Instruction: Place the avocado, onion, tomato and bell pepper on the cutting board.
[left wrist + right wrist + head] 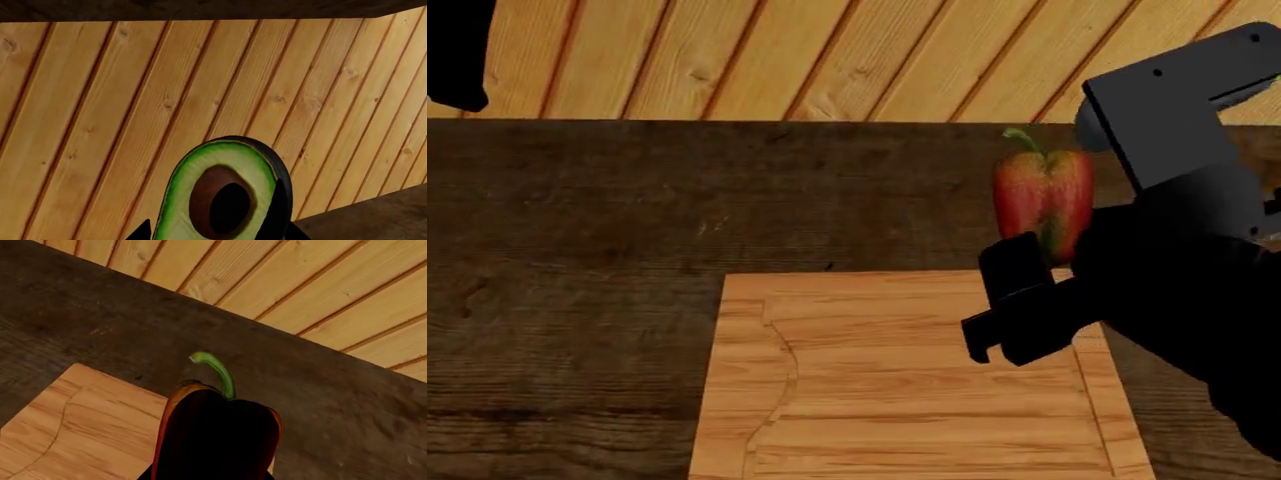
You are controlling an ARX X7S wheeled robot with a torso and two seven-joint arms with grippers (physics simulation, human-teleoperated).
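Note:
In the left wrist view my left gripper (pixel 213 236) is shut on the avocado (pixel 223 192). Its cut face with the brown pit is towards the camera, and black fingers (pixel 283 210) sit on either side, in front of the plank wall. My right gripper (pixel 1034 275) is shut on the bell pepper (pixel 1044 200), which is upright with its stem up. It hangs over the far right corner of the cutting board (pixel 894 400). In the right wrist view the bell pepper (pixel 217 437) hides the jaws, with the cutting board (pixel 80 425) below it. The onion and tomato are out of view.
The board lies on a dark wooden table (pixel 574 250) that ends at a light plank wall (pixel 827 60). Part of my left arm (pixel 454 50) shows as a black shape at the head view's top left. My right arm (pixel 1188 260) fills the right side.

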